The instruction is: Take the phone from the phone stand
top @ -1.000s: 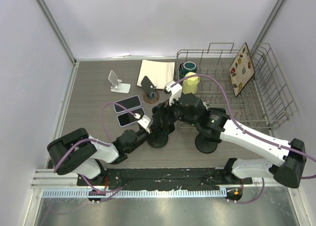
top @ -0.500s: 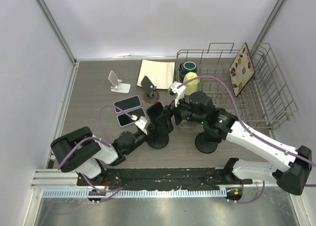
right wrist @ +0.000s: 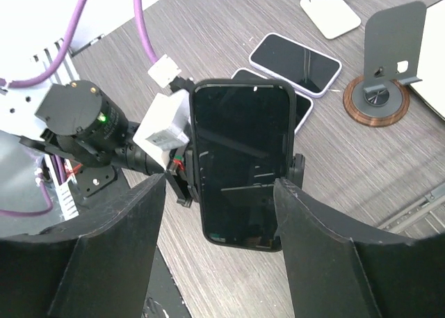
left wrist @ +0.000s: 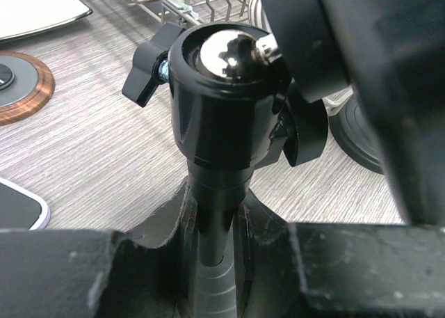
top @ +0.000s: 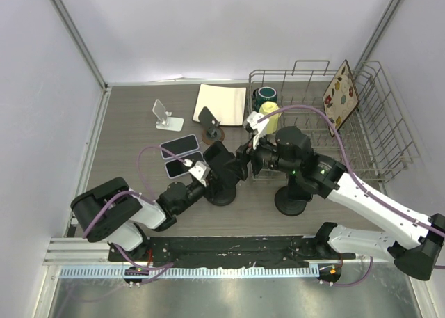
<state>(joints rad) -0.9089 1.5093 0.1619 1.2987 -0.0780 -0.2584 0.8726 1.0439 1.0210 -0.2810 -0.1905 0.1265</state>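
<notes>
Right wrist view: slim black phone w/ dark screen [right wrist: 240, 172] sits upright in the cradle of the black ball-head phone stand [left wrist: 222, 88], near table centre, not yet off it. R gripper [right wrist: 219, 189] straddles the phone, jaws wide, one finger along each long edge. The finger on the view's left is clearly apart from the case. The other sits at the edge; can't tell if it touches. Prob. set that way so a squeeze across the narrow width grips w/o pressing the screen.

Left wrist view: L gripper [left wrist: 212, 259] is clamped narrow on the stand's thin stem, just below the ball head. Judged reason: it pins the stand to the grey wood-grain table [left wrist: 90, 144] so nothing lifts or tips when the phone is pulled from the cradle.

Top view, poses: L arm [top: 156, 203] lies low, stretched fwd and inward from its base, wrist near table level, reaching the stand from the near-left. R arm [top: 348, 189] comes in from the right, elbow raised, wrist turned to face the phone. Both grippers meet at the stand, v. close together, so little room betw. them.

Nearby, not involved: two phones lying flat [right wrist: 295, 64] just left of the stand in top view, and a grey stand on a copper-ringed round base [right wrist: 381, 88] beyond.
</notes>
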